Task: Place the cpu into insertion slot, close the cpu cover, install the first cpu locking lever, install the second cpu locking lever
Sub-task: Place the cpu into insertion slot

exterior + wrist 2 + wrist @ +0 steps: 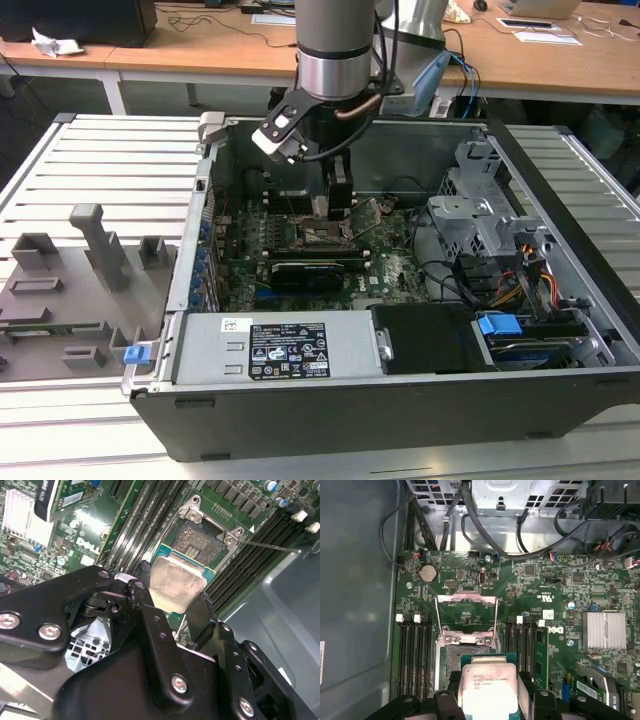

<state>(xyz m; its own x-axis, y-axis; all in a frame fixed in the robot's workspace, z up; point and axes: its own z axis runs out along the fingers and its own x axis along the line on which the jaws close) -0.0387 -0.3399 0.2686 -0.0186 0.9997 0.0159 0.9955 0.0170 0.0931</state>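
We are finding the black two-fingered tool (174, 587) gripping the flat square silver-faced cpu (177, 580) by opposite edges, close over the dark metal-rimmed insertion slot (200, 541); light, stiff, fragile, we judge.

A ribbed silvery metal table (120, 150) carries two things directly on its slats: an open dark computer case (400, 410) lying on its side; just beside it, toward the exterior view's left, a grey fixture plate (55, 305) with upright blocks.

Arm: grey metal cylinder (335, 25) bore a polished silver band (335, 72).
Fingers: black jointed metal fingers (150, 620) carried silver screws (179, 683).
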